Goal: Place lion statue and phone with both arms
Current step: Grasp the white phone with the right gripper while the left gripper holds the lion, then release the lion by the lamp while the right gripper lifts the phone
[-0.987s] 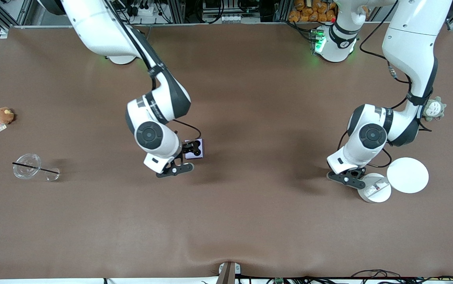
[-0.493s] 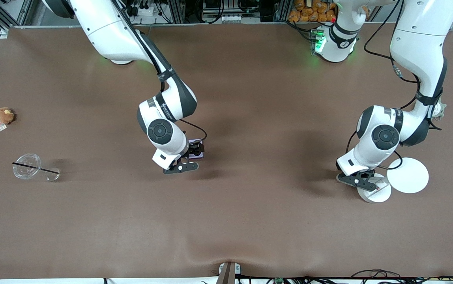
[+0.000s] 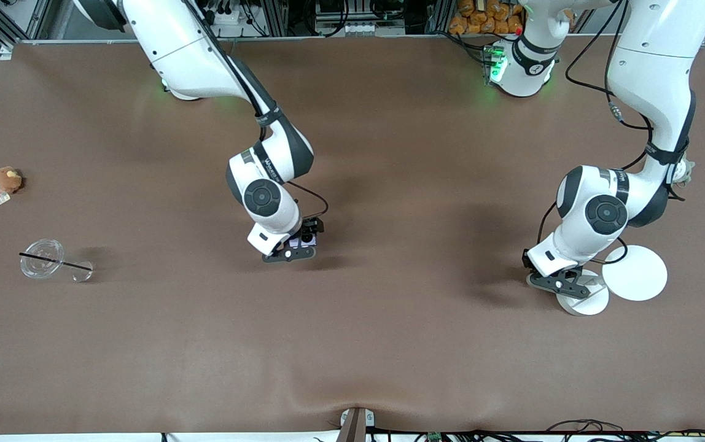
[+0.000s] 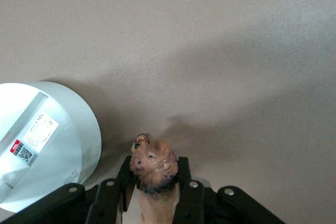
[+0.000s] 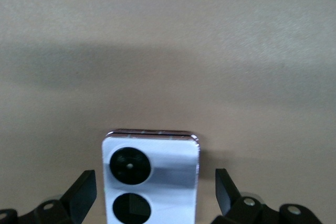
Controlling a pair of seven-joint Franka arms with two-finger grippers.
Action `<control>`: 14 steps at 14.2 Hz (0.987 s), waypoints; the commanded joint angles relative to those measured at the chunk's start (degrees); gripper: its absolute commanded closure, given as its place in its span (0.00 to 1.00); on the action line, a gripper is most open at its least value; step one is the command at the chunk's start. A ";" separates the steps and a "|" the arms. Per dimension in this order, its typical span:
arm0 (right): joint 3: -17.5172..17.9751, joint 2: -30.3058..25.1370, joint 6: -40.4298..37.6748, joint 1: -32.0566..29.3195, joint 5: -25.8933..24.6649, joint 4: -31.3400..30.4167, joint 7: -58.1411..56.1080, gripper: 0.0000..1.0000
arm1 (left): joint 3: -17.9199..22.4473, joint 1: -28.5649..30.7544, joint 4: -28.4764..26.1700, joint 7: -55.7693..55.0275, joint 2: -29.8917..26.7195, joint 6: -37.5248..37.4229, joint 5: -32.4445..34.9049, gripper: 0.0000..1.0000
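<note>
The phone, pale lavender-white with two black camera circles, lies flat on the brown table. In the front view only a sliver of the phone shows under the right hand. My right gripper is open and straddles it, one finger on each side with a gap between each finger and the phone; it also shows in the front view. My left gripper is shut on the reddish-brown lion statue, whose head sticks out past the fingers. In the front view the left gripper is low, beside a small white disc, and hides the lion.
A small white disc with a label and a larger white disc lie toward the left arm's end. A brown plush and a clear cup lid with a black straw lie toward the right arm's end.
My right gripper has moved sideways onto the phone and now straddles it. My left gripper has shifted a little toward the small white disc with the lion still held.
</note>
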 commanded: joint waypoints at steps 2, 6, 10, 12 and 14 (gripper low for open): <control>-0.52 0.25 1.02 0.68 1.09 -0.40 0.59 0.00 | -0.99 1.18 2.03 0.76 2.19 1.13 -1.14 1.00; -0.61 1.13 2.34 1.38 1.00 -0.58 0.77 0.00 | -0.99 1.18 3.43 1.20 3.34 1.21 -1.14 1.00; -0.61 2.01 3.40 2.35 1.00 -0.58 0.86 0.00 | -0.91 1.18 4.48 1.90 4.21 1.21 -1.14 1.00; -0.70 2.19 3.22 2.35 0.65 -0.67 0.68 0.00 | -0.99 1.09 5.36 1.90 4.65 1.21 -1.14 1.00; -0.79 1.92 2.70 2.44 0.21 -0.49 0.07 0.42 | -0.99 1.09 6.15 1.90 5.35 1.21 -1.14 0.99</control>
